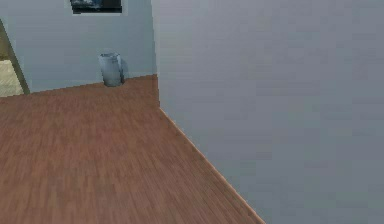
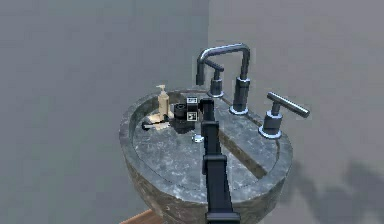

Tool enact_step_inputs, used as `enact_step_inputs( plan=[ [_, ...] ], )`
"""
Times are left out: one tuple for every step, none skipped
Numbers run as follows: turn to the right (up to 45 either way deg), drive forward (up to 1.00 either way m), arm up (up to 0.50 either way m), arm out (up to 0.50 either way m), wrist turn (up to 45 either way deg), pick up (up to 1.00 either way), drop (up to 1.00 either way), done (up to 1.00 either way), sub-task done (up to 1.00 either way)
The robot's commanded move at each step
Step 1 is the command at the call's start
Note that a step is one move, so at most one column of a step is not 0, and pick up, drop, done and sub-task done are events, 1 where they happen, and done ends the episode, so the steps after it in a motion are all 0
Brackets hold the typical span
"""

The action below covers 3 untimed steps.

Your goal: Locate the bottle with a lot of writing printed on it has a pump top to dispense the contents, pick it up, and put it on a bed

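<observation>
In the arm side view a small tan bottle with a pump top [image 2: 161, 101] stands in the basin of a round dark stone sink [image 2: 150, 165], at its left side. My arm [image 2: 214, 170] reaches up across the basin. Two white marker squares [image 2: 190, 108] sit at its far end. The gripper [image 2: 157, 122] lies just left of them, right at the foot of the bottle. I cannot tell whether it holds anything, since the bottle stands right by it.
A dark metal faucet [image 2: 228, 70] with two lever handles [image 2: 278, 112] rises at the back of the sink, against a grey wall. In the forward view a wooden floor [image 1: 90, 160] runs to a grey bin [image 1: 111, 69] by the far wall. A grey wall [image 1: 280, 100] blocks the right.
</observation>
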Motion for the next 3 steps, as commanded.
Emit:
enact_step_inputs(
  plan=[
    [0.0,0.0,0.0,0.0,0.0,1.0,0.0,0.0,0.0],
    [0.0,0.0,0.1,0.0,0.0,0.0,0.0,0.0,0.0],
    [0.0,0.0,0.08,0.0,0.0,0.0,0.0,0.0,0.0]
  ],
)
